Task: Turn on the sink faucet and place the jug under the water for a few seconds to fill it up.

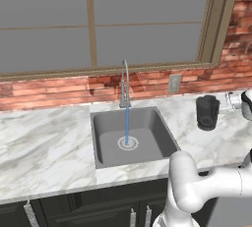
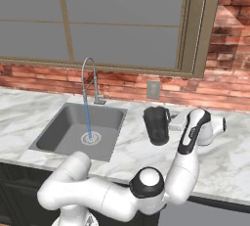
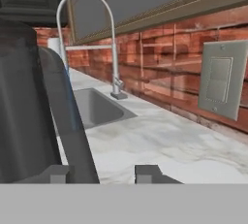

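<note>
The jug (image 1: 207, 112) stood upright on the marble counter (image 1: 44, 147) to the right of the sink (image 1: 132, 135), well apart from the basin and just below the grey wall outlet (image 1: 174, 83) in the brick backsplash (image 1: 49, 91). The gripper (image 3: 101, 173) reached it from the right, level with the counter; in the hand view the jug's dark wall filled the left side, with one fingertip at its base and the other fingertip (image 3: 147, 172) bare on the open counter side. The pincer was not yet pinching the jug. The sink faucet (image 1: 124, 84) rose at the back rim of the sink, and the water (image 1: 127, 125) fell as a thin blue stream onto the round drain (image 1: 127, 143).
</note>
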Available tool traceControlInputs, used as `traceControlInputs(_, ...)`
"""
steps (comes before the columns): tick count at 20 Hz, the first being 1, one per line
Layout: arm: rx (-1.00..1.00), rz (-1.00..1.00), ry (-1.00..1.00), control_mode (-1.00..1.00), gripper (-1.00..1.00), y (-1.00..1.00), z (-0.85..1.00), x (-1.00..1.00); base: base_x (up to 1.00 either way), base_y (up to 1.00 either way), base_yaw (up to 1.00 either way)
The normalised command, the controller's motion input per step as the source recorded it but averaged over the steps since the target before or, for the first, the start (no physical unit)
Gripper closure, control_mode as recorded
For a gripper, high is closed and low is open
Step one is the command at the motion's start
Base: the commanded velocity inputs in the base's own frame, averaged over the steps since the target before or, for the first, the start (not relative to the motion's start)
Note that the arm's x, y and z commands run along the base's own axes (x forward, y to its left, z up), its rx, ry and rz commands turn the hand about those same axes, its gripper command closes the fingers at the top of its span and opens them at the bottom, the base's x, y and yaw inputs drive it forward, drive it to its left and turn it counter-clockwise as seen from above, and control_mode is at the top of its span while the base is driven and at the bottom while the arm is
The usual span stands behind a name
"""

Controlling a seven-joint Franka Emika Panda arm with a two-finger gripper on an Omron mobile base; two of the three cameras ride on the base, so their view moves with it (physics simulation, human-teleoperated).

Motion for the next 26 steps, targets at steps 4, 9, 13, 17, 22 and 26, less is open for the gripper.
traceControlInputs(4,0.01,-0.02,-0.02,-1.0,1.0,0.0,0.0,-0.13,0.0,0.0,0.0)
traceControlInputs(9,0.07,-0.12,-0.08,-1.0,1.0,0.0,0.0,-0.46,0.0,0.0,0.0)
traceControlInputs(13,0.1,-0.21,-0.12,-1.0,1.0,0.0,0.0,-0.61,0.0,0.0,0.0)
traceControlInputs(17,0.09,-0.3,-0.17,-1.0,1.0,0.08,0.0,-0.61,0.0,0.0,0.0)
traceControlInputs(22,0.06,-0.45,-0.22,-1.0,1.0,0.36,0.0,-0.62,0.0,0.0,0.0)
traceControlInputs(26,0.02,-0.53,-0.19,-1.0,1.0,0.5,0.0,-0.64,0.0,0.0,0.0)
